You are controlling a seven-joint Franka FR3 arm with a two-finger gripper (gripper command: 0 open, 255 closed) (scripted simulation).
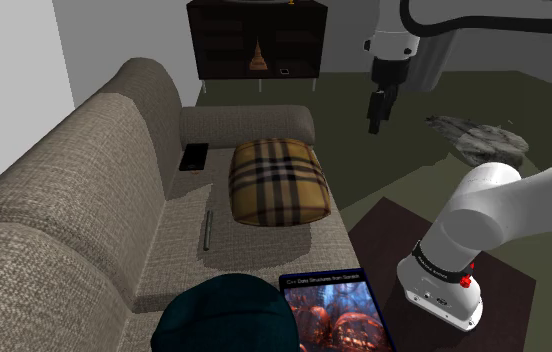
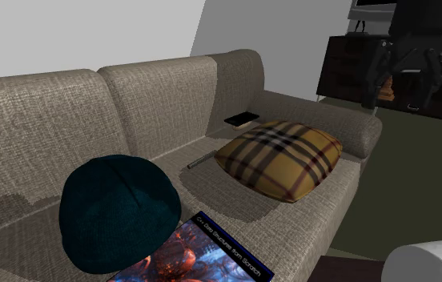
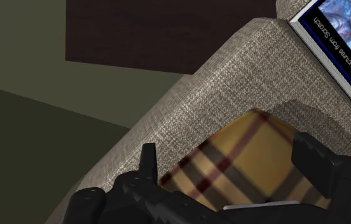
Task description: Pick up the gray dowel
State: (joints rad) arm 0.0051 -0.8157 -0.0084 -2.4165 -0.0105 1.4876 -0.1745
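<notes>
The gray dowel (image 1: 207, 228) (image 2: 198, 162) is a thin short rod lying flat on the sofa seat (image 1: 179, 250), between the backrest and a yellow plaid pillow (image 1: 277, 180) (image 2: 279, 156) (image 3: 250, 159). My black gripper (image 1: 376, 112) (image 2: 393, 94) (image 3: 226, 146) hangs in the air off the sofa's front edge, near its armrest (image 1: 249, 125), well away from the dowel. It is open, its fingers (image 3: 147, 162) standing wide apart with nothing between them. In the wrist view the pillow and the sofa's front edge lie beyond the fingers.
A black phone (image 1: 194, 156) (image 2: 242, 118) lies on the seat by the armrest. A dark teal hat (image 1: 226, 315) (image 2: 119, 210) and a book (image 1: 336, 312) (image 2: 203, 255) (image 3: 339, 44) sit at the sofa's other end. A dark cabinet (image 1: 257, 40) stands behind; a grey rock-like lump (image 1: 479, 135) lies on the floor.
</notes>
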